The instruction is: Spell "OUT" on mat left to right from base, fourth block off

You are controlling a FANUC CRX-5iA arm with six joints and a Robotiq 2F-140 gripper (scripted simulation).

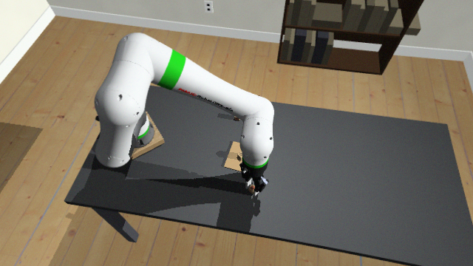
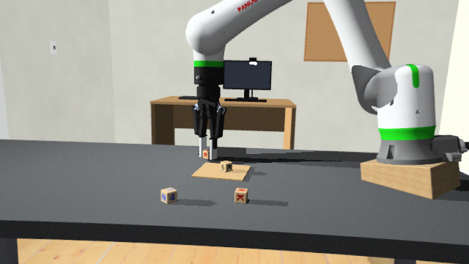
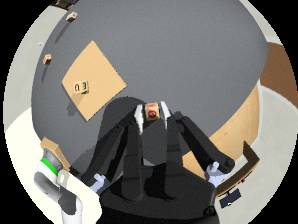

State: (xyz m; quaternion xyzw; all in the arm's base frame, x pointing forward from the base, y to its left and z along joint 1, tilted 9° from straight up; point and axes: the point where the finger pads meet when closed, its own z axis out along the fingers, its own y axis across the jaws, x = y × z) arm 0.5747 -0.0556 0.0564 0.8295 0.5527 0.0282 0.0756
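My gripper (image 2: 207,155) points straight down just off the mat's far corner, and its fingers stand on either side of a small wooden block with red print (image 2: 206,154) that rests on the table. The fingers are narrow but I see a slight gap beside the block in the wrist view (image 3: 152,111). The tan mat (image 2: 221,171) lies flat, with one block marked in black (image 2: 226,166) on it. A blue-lettered block (image 2: 168,195) and a red-lettered block (image 2: 241,195) lie off the mat. I cannot read the top letters.
The robot's base stands on a wooden plinth (image 2: 410,177) at one end of the dark table. The arm hides part of the mat (image 1: 232,159) in the top view. A desk with a monitor (image 2: 247,75) stands beyond the table.
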